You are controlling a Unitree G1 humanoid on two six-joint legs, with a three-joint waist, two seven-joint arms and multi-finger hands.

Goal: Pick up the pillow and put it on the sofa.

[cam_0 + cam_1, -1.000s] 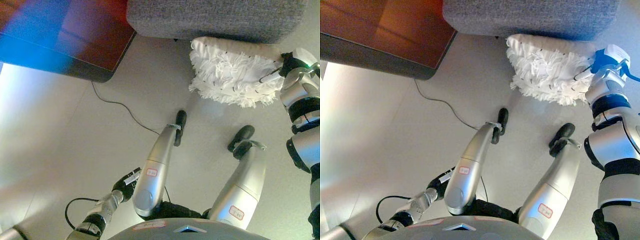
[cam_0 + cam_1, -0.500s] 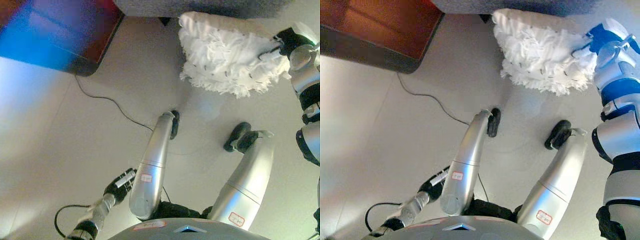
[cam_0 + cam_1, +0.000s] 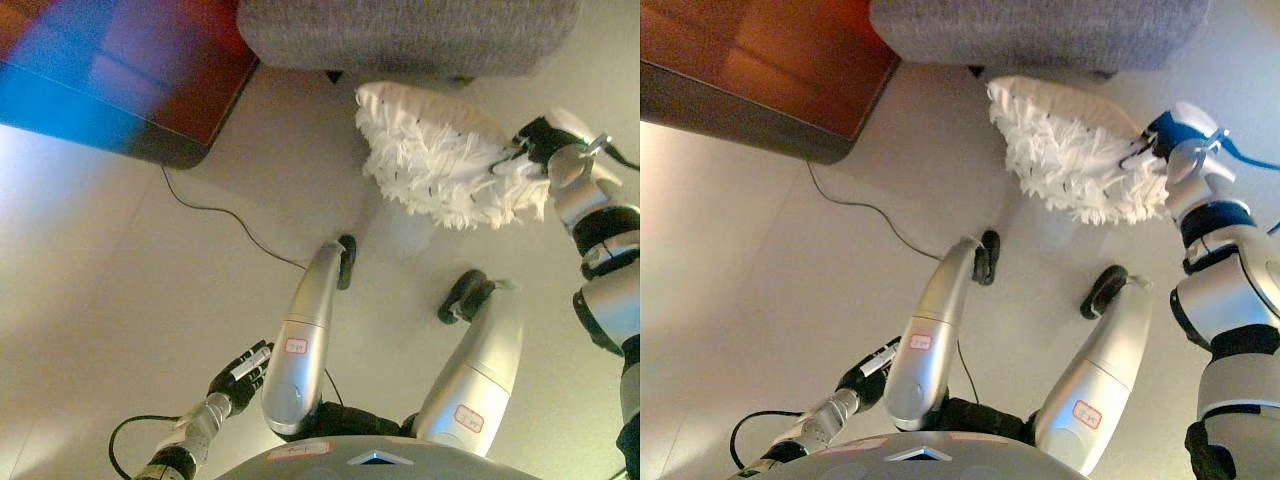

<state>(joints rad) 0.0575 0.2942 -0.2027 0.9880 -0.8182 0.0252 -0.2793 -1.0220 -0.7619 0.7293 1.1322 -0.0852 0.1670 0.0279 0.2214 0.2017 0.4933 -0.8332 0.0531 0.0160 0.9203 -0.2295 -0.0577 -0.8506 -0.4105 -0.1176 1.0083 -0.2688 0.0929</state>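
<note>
Far left, a dark reddish-brown wooden table (image 3: 750,75) occupies the upper left corner of the pale grey floor (image 3: 760,320). A thin black cord (image 3: 865,212) runs from under its edge across the floor towards the middle.

Lower left: the left hand (image 3: 240,372) hangs low and idle, well apart from the work. Its dark fingers are loosely extended and hold nothing.

Top centre: the grey woven fabric sofa (image 3: 1040,30) stands along the upper edge of the floor, only its front showing.

Right of centre: the white shaggy fringed pillow (image 3: 435,160) is just in front of the sofa's front edge, below seat level and not yet on it. Whether it rests on the floor or is lifted clear cannot be settled from these views.

Right: the right hand (image 3: 532,145) is at the pillow's right end, its fingers curled into the fringe and gripping that end.

Assessment of handling: the pillow appears light, soft and easily deformed. The loose fringe is judged a poor purchase, since strands may slip or pull. Held by one end, the body is likely to sag and swing. A grip closing on the padded body or the seam at the end would be firmer. Breakage risk is judged nil.
</note>
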